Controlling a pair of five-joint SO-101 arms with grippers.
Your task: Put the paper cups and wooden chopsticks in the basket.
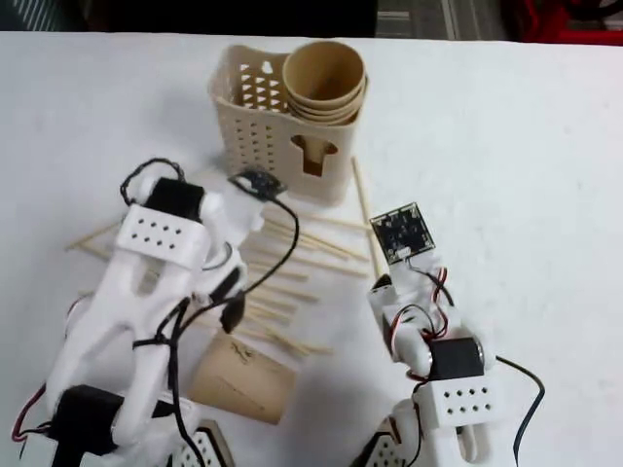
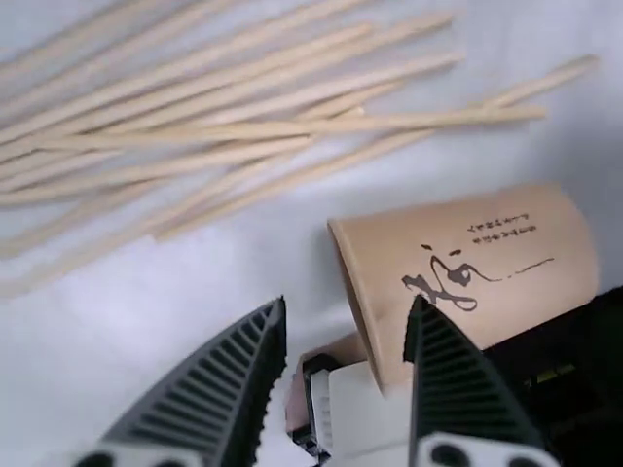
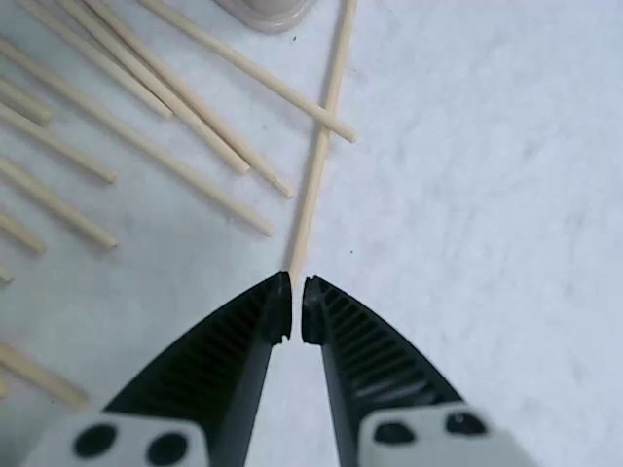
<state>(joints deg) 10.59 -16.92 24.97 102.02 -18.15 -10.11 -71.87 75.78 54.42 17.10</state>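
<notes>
Left gripper (image 2: 348,306) hangs wide open over a cup (image 2: 487,263) lying beside the chopsticks (image 1: 297,258). Right gripper (image 3: 296,294) sits nearly closed at the end of one stick (image 3: 316,165). Farther off, the basket (image 1: 248,131) holds stacked cups (image 1: 324,73).

White table (image 1: 545,136) carried cream perforated basket (image 1: 248,146), upright. Loose wooden chopsticks (image 1: 307,248) lay scattered just in front of basket; single stick (image 1: 364,206) ran past basket's corner. Paper cup (image 1: 241,379) lay on side, beyond chopsticks from basket.
</notes>
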